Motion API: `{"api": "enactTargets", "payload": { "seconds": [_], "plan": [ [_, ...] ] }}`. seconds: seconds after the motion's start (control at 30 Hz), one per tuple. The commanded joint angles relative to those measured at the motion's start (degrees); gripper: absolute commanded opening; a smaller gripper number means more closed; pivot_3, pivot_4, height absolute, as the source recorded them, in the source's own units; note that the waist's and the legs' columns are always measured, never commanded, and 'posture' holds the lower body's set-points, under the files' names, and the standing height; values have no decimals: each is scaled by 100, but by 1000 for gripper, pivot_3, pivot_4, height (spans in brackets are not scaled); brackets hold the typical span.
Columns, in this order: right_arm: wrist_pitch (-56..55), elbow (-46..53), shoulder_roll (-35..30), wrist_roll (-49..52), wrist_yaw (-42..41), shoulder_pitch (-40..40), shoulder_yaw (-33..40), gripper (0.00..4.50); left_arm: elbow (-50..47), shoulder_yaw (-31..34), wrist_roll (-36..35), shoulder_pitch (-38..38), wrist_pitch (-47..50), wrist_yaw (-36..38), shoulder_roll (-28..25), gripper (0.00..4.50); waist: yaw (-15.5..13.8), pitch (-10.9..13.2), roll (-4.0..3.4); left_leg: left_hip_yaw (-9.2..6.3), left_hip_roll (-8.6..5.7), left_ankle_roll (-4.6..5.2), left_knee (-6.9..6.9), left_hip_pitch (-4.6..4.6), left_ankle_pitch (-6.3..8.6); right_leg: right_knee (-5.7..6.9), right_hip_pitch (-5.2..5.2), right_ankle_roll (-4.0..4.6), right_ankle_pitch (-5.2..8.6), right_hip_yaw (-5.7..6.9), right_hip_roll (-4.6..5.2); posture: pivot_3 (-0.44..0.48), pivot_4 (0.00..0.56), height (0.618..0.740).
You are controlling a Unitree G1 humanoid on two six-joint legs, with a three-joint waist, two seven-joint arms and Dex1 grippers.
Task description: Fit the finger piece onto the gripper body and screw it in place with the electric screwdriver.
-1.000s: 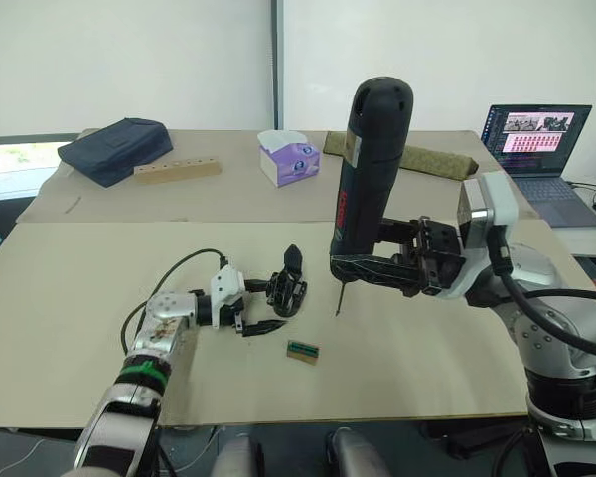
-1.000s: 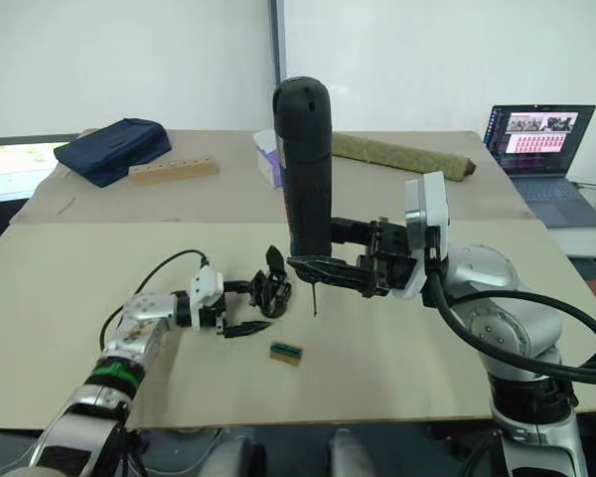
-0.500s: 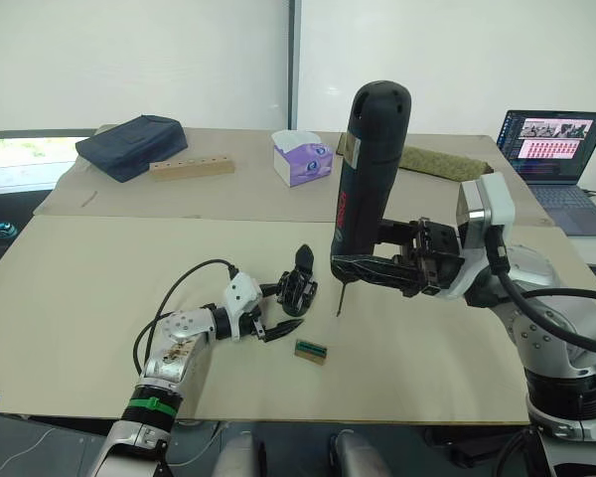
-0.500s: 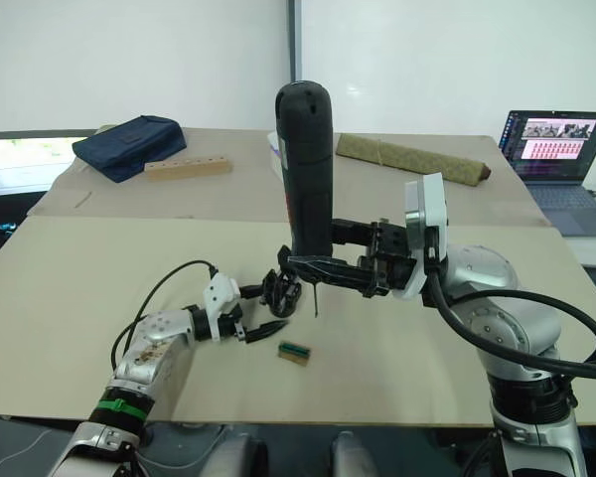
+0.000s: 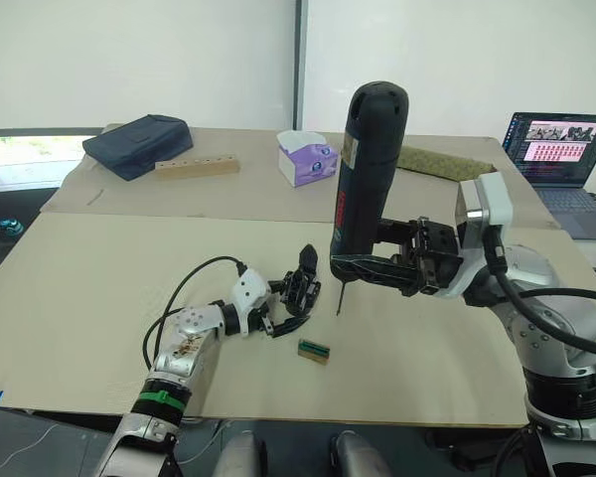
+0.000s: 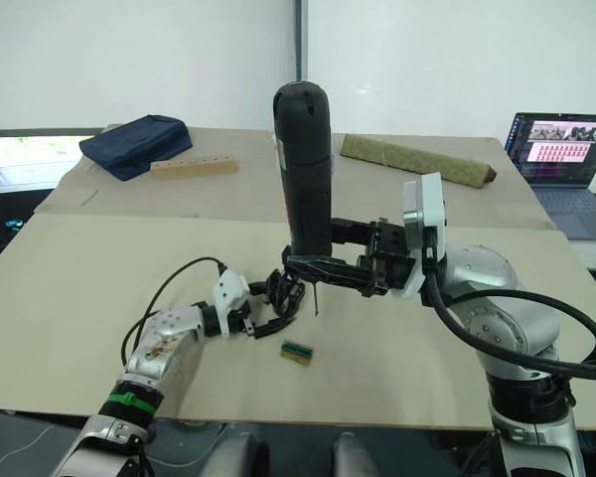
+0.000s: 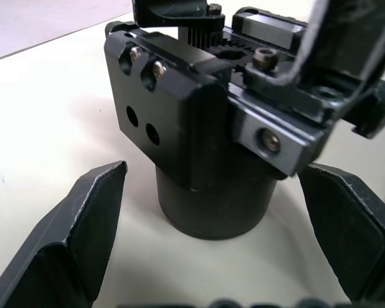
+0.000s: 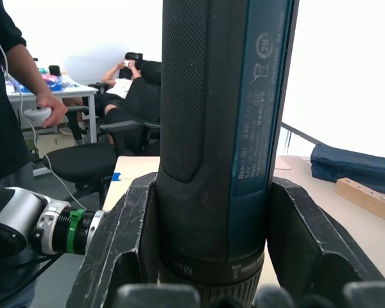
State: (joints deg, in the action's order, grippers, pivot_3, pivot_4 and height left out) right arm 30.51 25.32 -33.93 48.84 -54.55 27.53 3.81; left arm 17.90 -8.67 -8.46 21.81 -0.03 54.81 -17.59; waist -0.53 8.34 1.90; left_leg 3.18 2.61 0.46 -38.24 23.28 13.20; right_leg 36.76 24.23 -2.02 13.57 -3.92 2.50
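Note:
The gripper body stands on the beige table, a black assembly with a round base and a pointed prong on top. My left gripper is open, one finger on each side of that base, with small gaps to it. My right gripper is shut on the electric screwdriver, holding it upright with its thin bit pointing down just right of the gripper body. In the right wrist view the screwdriver sits between both pads. The finger piece is hidden; I cannot tell it apart from the body.
A small green-and-brown block lies just in front of the gripper body. At the back are a navy bag, a wooden strip with holes, a tissue box, an olive roll and a laptop. A standing person holds a controller.
My left gripper has moved forward to the gripper body, and its fingers now straddle the base. The right gripper and screwdriver have held still. The camera has shifted.

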Motion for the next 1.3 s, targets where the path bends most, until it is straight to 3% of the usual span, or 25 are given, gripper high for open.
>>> {"api": "enactTargets", "payload": {
  "seconds": [0.03,0.17,0.27,0.37,0.63,0.87,1.3],
  "plan": [
    [-187,167,49,85,-7,142,170,1907,75,-133,65,-46,66,-30,34,4437,1,0,0,0,0,0,0,0,0,0,0,0,0,0,0,0,150,740],
    [-172,182,57,75,-16,118,190,1907,36,-150,65,-96,109,-30,-1,4437,4,0,0,0,1,0,0,0,0,0,0,0,0,0,0,0,150,740],
    [-160,189,51,82,-22,118,192,1907,23,-158,89,-113,173,-69,-22,3703,4,0,0,-1,1,0,0,0,0,0,0,0,0,0,0,0,150,740],
    [-128,193,32,119,-26,168,205,1907,61,-150,115,-150,178,-100,-62,2288,9,0,0,0,1,0,0,-1,0,0,0,0,0,0,0,0,150,740],
    [349,216,17,586,109,868,127,1907,171,-150,76,-106,91,9,-114,2269,56,0,-1,-1,4,0,0,-4,0,3,-1,0,0,0,-3,0,150,740],
    [758,-74,409,868,669,1715,11,1907,253,-152,52,14,31,114,-103,2269,57,-1,-1,-1,4,0,0,-1,0,1,0,1,-1,1,0,0,150,740],
    [735,-914,1132,207,890,2550,-461,1907,180,-135,4,-91,37,184,-132,2269,77,-1,-1,-1,5,0,0,1,0,2,3,2,-1,4,0,0,150,740]
  ]
}}
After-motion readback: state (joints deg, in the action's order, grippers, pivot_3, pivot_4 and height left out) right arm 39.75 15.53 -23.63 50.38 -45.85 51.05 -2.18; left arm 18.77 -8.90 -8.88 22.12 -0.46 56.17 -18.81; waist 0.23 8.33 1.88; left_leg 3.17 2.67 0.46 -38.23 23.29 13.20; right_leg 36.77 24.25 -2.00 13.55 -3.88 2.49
